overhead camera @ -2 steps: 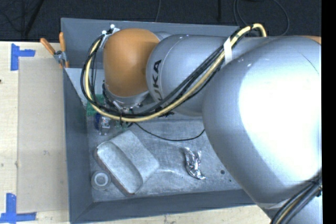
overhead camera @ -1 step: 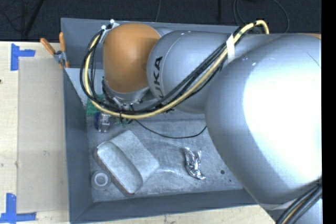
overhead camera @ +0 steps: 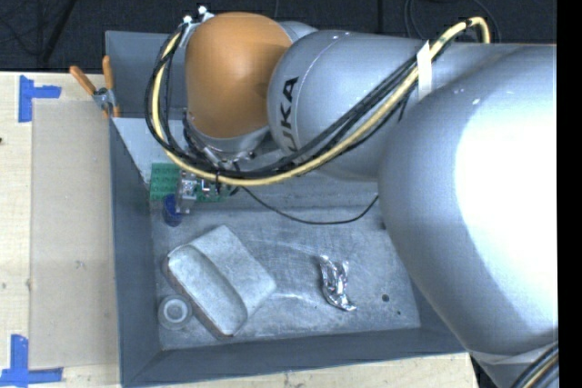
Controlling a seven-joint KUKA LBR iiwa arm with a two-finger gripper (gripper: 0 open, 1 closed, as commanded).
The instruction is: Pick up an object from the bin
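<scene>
A: Contents of the bin (overhead camera: 136,286)?

B: Three loose things on its floor. A pale grey oblong block (overhead camera: 218,277) lies lower left, a small clear ring (overhead camera: 175,312) just beside the block's lower-left end, and a crumpled silver scrap (overhead camera: 336,283) well apart to the right.

A: Robot?

B: The arm (overhead camera: 364,114) enters from the right. Its orange wrist cover (overhead camera: 232,73) sits over the bin's upper-left corner.

A: Pincer?

B: The pincer (overhead camera: 189,188) is mostly hidden under the cover; spread or pressed together, cannot tell. A green-and-blue bit (overhead camera: 165,184) sits at its left; whether it is a robot part or a bin item is unclear.

A: Nearest thing?

B: The block, near the pincer and apart from it.
</scene>
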